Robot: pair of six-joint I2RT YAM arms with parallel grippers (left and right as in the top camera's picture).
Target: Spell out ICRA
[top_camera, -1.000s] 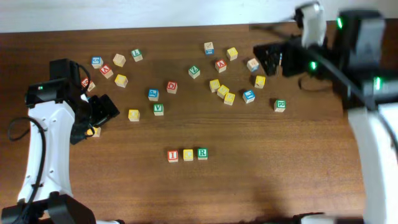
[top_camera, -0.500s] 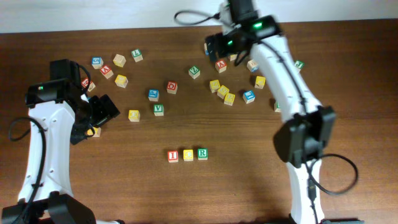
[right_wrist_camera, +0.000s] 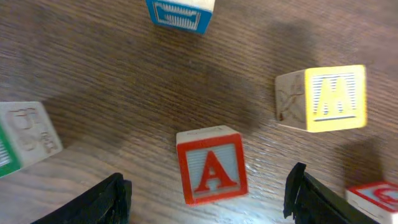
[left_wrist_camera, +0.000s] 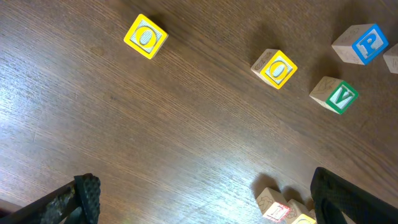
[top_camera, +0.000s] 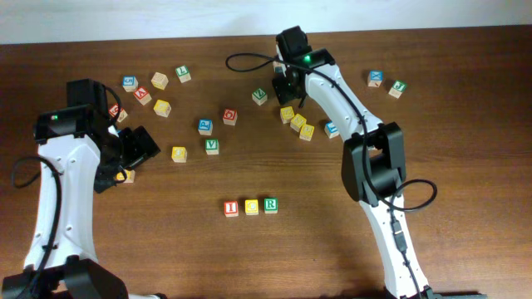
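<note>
red wooden a cube (right_wrist_camera: 211,165): lies flat on the brown wooden tabletop (top_camera: 166,249), letter up, right between the two fingers of the right pincer (right_wrist_camera: 208,186); a gap shows on each side, so it is not gripped.
right pincer: spread wide, one black finger on either side of the a cube, holding nothing.
word row: red wooden i cube (top_camera: 231,208), yellow wooden c cube (top_camera: 251,207) and green wooden r cube (top_camera: 270,204) stand side by side in one line, well apart from both pincers, between the two arms.
left pincer (left_wrist_camera: 202,186): spread wide and empty over bare wood.
ahead of the left pincer: a yellow wooden o cube (left_wrist_camera: 146,37), a second yellow o cube (left_wrist_camera: 275,67), a green wooden v cube (left_wrist_camera: 336,95) and a blue wooden p cube (left_wrist_camera: 362,43), all apart from its fingers.
ahead of the right pincer: a yellow cube with a blurred letter (right_wrist_camera: 329,99) and a blue-faced cube (right_wrist_camera: 180,12), both beyond the a cube.
</note>
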